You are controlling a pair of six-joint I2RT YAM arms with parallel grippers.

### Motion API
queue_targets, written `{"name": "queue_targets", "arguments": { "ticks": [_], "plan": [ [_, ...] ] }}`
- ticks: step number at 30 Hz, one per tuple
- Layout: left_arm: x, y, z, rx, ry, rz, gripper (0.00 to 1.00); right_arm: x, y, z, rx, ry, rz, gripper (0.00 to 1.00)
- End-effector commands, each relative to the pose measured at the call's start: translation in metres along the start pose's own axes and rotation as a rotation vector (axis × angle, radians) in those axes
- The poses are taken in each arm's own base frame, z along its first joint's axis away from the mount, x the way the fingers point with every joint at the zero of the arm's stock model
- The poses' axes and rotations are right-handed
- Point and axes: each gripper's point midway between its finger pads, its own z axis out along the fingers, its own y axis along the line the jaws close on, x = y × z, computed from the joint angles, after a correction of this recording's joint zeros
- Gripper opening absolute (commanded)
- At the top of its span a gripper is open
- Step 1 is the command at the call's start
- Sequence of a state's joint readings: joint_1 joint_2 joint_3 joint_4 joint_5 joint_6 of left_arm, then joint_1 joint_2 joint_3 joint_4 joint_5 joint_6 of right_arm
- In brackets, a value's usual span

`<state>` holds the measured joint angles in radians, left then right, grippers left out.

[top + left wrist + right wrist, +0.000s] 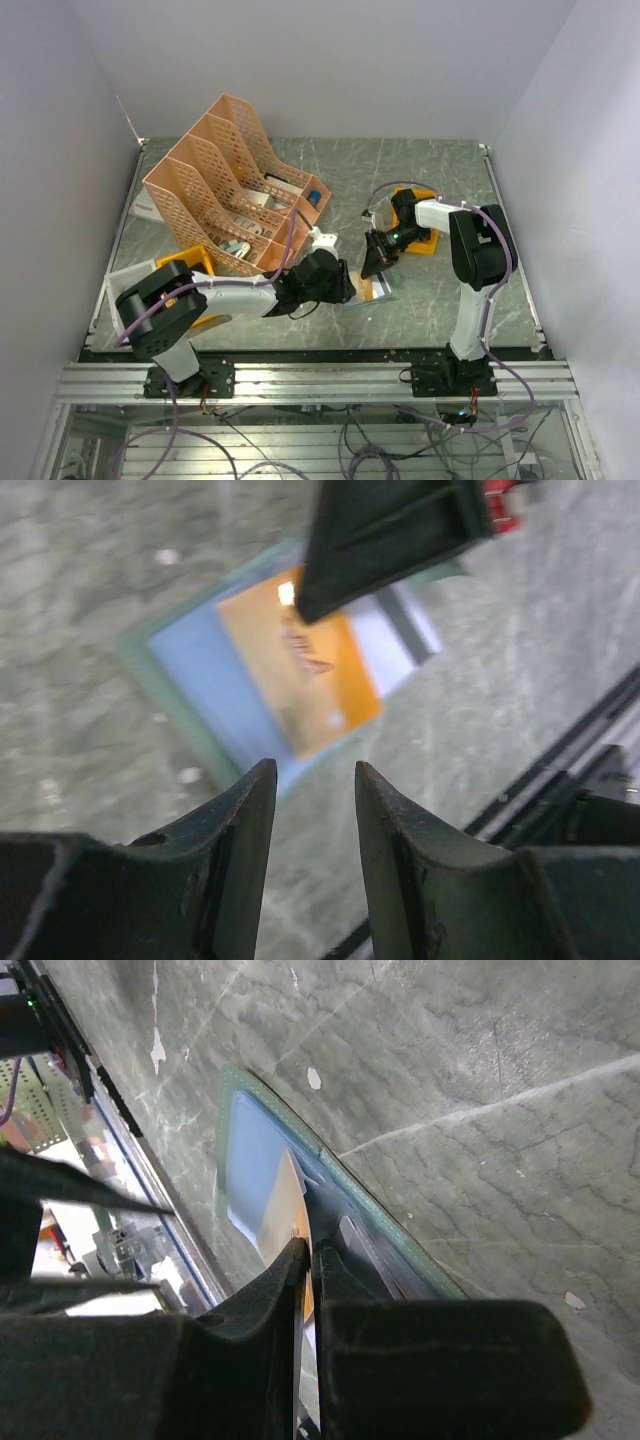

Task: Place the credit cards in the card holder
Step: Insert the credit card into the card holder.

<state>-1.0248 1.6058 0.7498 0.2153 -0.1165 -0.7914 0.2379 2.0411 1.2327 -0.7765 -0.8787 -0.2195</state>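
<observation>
Softly, evenly lit from above; only faint shadows on the table (440,190). Crisp in the top view. Blurred throughout the left wrist view; blurred at the near jaws in the right, overexposed at its left edge.

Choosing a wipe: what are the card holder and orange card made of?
The card holder: likely fabric or faux leather, matte, with a raised green edge. The orange card: probably plastic, thin, flat, smooth printed face with a bright highlight.

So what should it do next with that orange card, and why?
Probably the left gripper should take the orange card from the right gripper: the right one pinches the card's edge, most of the card lies exposed over the holder, and the left gripper hovers open nearby.
</observation>
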Motion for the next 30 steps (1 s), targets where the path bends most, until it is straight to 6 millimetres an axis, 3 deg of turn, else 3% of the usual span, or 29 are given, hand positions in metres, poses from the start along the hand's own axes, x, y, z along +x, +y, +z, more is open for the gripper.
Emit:
{"name": "queue_targets", "arguments": {
  "ticks": [1, 6, 12, 19, 30],
  "plan": [
    [-0.023, -0.058, 0.003, 0.139, -0.097, -0.079, 0.48, -0.005, -0.014, 0.006, 0.046, 0.001, -0.034, 0.06],
    [-0.018, -0.080, 0.034, 0.114, -0.112, -0.160, 0.47, -0.005, -0.013, 0.006, 0.045, 0.001, -0.035, 0.06],
    [-0.012, -0.074, 0.065, -0.043, -0.111, -0.174, 0.39, -0.005, -0.012, 0.005, 0.042, 0.002, -0.037, 0.07],
    [-0.012, -0.056, 0.075, -0.233, -0.133, -0.143, 0.36, -0.005, -0.011, 0.006, 0.035, -0.002, -0.036, 0.07],
    [-0.008, -0.041, 0.087, -0.385, -0.165, -0.103, 0.36, -0.003, -0.011, 0.007, 0.030, 0.002, -0.032, 0.08]
  ]
}}
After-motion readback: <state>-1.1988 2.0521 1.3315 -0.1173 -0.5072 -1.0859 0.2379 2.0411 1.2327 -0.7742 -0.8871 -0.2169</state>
